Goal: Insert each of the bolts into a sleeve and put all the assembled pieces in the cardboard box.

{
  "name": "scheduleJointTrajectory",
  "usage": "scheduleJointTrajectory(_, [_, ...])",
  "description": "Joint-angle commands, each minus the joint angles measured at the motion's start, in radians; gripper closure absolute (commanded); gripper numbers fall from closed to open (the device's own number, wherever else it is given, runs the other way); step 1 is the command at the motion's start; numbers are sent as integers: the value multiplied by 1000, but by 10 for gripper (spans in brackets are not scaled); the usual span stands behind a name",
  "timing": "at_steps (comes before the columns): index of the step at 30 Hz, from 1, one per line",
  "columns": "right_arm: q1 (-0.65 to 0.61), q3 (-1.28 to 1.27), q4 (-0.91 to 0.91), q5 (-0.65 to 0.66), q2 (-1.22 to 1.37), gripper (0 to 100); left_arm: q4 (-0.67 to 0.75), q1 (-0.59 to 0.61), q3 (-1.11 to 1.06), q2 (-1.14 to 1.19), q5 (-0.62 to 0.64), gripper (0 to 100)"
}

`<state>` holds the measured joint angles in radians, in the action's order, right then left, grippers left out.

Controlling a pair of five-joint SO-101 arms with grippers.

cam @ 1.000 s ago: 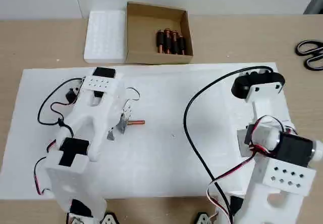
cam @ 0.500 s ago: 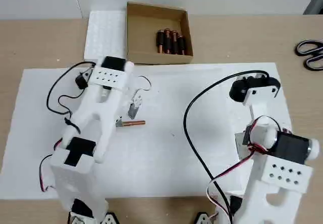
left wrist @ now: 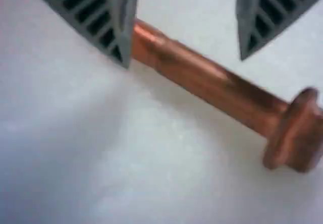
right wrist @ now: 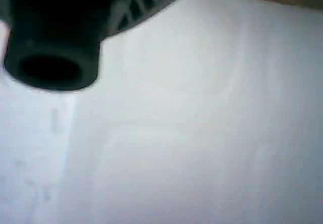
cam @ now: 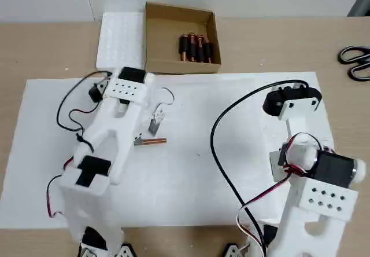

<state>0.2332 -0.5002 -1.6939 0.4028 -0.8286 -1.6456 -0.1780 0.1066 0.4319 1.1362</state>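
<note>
Cardboard box (cam: 165, 37): set at the table's far edge; four assembled pieces (cam: 195, 48) are laid side by side inside.
Copper bolt (cam: 155, 142): laid flat on the white sheet (cam: 231, 124), its shaft end placed between the left fingers and its head outside them.
Left gripper (left wrist: 184, 60): fingers spread apart.
Right gripper (right wrist: 108, 12): clamped on a black sleeve (right wrist: 50, 57).

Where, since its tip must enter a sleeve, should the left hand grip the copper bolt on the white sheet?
Probably mid-shank of the copper bolt, from straight above, left hand astride it: it lies flat on the white sheet, the flanged head is wider, and this leaves the tip free.
</note>
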Motion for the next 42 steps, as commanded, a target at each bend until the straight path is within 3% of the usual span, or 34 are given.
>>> scheduleJointTrajectory(1, [5,3,16,8,-12,995,2,26,7,43,-2,862])
scheduleJointTrajectory(7, [5,3,13,8,-12,995,-20,83,8,89,-3,863])
scheduleJointTrajectory(32, [5,3,12,8,-12,995,-107,81,81,84,-6,863])
scheduleJointTrajectory(42, [7,2,19,8,-10,995,-106,80,-8,-92,-28,863])
